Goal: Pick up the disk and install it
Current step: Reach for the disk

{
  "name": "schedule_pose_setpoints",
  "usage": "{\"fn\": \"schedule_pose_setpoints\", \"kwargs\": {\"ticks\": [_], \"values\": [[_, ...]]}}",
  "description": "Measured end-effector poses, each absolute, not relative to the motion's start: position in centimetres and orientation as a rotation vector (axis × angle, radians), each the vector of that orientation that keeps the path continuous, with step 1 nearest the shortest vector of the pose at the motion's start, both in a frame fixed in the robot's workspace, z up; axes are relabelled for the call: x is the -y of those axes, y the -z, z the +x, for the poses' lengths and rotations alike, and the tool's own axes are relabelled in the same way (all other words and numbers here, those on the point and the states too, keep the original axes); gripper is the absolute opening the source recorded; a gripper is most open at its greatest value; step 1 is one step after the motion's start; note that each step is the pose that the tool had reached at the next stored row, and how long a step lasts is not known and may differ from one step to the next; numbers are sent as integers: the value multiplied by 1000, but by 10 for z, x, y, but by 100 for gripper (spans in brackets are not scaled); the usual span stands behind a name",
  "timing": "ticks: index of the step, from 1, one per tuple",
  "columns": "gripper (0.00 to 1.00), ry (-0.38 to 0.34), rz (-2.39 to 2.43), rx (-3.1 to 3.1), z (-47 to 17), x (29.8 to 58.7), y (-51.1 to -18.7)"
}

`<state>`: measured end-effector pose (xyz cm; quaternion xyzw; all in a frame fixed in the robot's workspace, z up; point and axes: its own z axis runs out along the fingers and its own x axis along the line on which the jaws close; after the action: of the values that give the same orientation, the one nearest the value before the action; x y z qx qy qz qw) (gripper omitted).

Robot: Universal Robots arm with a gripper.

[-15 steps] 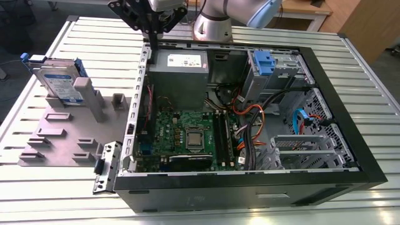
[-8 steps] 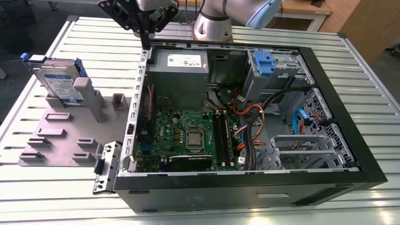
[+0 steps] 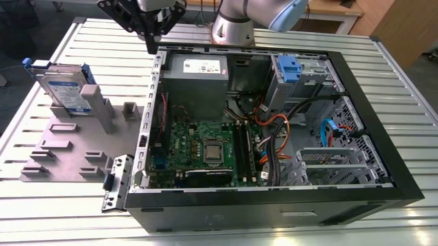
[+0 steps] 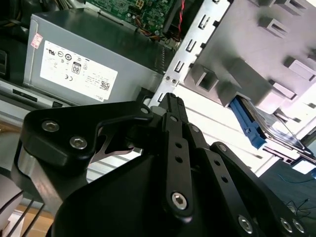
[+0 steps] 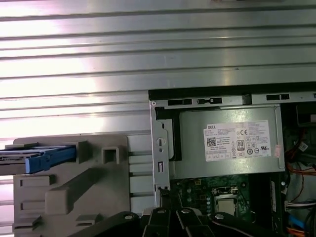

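Exterior view: jaws together, empty, over the case [image 3: 274,202] corner; disk [image 3: 65,92] upright, well apart.

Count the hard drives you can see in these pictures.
1. The hard drive stands upright in the grey fixture on the exterior view's left, outside the computer case. Others may be hidden in its drive cage.

We're in a robotics lab here: ribbed aluminium bench [image 3: 55,215], opened computer case [image 3: 260,207] (side panel off), grey fixture plate [image 3: 102,146] alongside.
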<state>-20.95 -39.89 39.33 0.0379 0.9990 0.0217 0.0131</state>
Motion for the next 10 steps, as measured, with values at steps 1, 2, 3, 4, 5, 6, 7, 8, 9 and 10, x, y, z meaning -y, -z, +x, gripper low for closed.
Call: {"fn": "schedule_pose_setpoints", "kwargs": {"ticks": [1, 2, 3, 4, 5, 6, 7, 8, 9, 10], "values": [[11, -68, 118, -3112, -211, 399, -393], [11, -68, 118, -3112, -213, 399, -393], [11, -68, 118, -3112, -215, 399, -393], [11, -68, 118, -3112, -217, 399, -393], [11, -68, 118, -3112, -219, 399, -393], [11, -68, 118, -3112, -221, 399, -393], [11, -68, 118, -3112, -224, 399, -393], [11, -68, 118, -3112, -226, 399, -393], [11, -68, 118, -3112, -228, 399, -393], [11, -68, 118, -3112, -230, 399, -393]]}}
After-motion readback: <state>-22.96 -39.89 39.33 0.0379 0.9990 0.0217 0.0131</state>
